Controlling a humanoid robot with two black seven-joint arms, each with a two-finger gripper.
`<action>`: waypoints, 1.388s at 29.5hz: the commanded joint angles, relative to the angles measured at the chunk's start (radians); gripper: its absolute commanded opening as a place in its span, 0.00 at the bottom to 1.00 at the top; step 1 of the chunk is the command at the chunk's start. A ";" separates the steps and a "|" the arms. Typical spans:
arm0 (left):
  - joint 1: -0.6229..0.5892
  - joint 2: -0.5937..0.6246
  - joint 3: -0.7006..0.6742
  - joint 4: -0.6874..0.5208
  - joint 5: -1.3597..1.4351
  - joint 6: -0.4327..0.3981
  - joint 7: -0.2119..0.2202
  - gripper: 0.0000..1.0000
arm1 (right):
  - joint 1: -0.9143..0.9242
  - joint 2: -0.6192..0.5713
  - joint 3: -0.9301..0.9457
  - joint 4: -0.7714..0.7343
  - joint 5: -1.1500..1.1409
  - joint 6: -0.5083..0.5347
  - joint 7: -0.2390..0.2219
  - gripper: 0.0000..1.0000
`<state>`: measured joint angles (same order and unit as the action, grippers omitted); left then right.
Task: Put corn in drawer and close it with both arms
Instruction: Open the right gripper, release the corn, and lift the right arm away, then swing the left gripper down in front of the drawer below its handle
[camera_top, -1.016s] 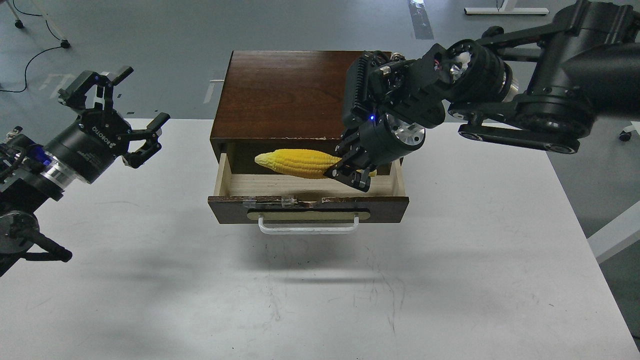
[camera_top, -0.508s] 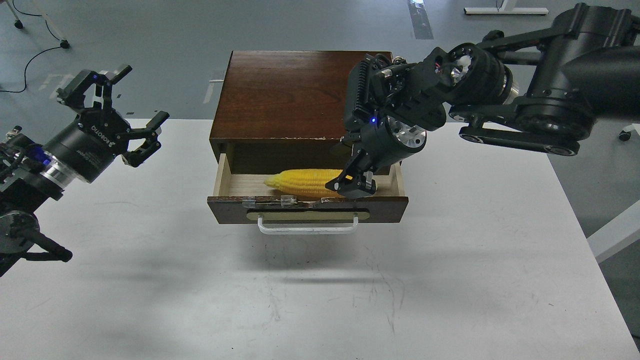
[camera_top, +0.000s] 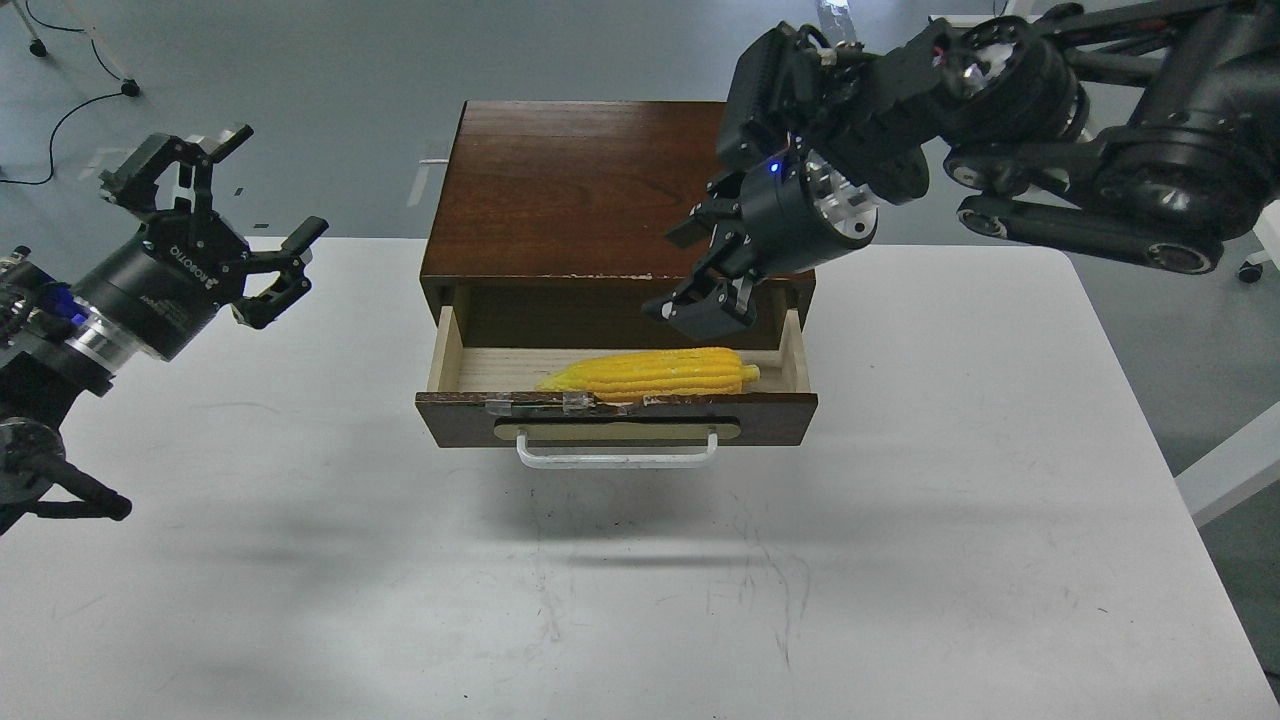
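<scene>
The yellow corn (camera_top: 652, 373) lies lengthwise inside the open drawer (camera_top: 615, 418), against its front wall, tapered end to the left. The drawer is pulled out of a dark-brown cabinet (camera_top: 590, 190) and has a white bar handle (camera_top: 617, 458). My right gripper (camera_top: 703, 300) hangs just above the drawer's back right, above the corn and clear of it, empty; its fingers look spread. My left gripper (camera_top: 222, 215) is open and empty, held above the table's far left edge, well apart from the drawer.
The cabinet stands at the far middle of a white table (camera_top: 640, 580). The table's right edge (camera_top: 1150, 420) drops to grey floor. Cables lie on the floor at the back left (camera_top: 60, 110).
The right gripper let go of the corn, which now rests in the drawer, and rose up and back. The left gripper shifted slightly left.
</scene>
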<state>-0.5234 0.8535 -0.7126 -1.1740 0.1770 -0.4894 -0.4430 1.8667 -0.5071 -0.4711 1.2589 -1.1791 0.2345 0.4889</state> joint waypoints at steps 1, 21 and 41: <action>-0.043 0.005 0.004 0.007 0.004 0.001 0.006 1.00 | -0.140 -0.198 0.073 -0.003 0.363 -0.004 0.000 0.98; -0.078 -0.028 -0.001 -0.035 0.335 0.001 -0.046 1.00 | -1.061 -0.248 0.732 -0.220 0.947 -0.007 0.000 0.99; -0.262 -0.139 -0.012 -0.592 1.283 0.001 -0.046 1.00 | -1.130 -0.172 0.738 -0.259 1.063 -0.001 0.000 1.00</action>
<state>-0.7537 0.7734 -0.7380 -1.6853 1.3141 -0.4887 -0.4893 0.7363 -0.6815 0.2674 1.0019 -0.1124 0.2355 0.4889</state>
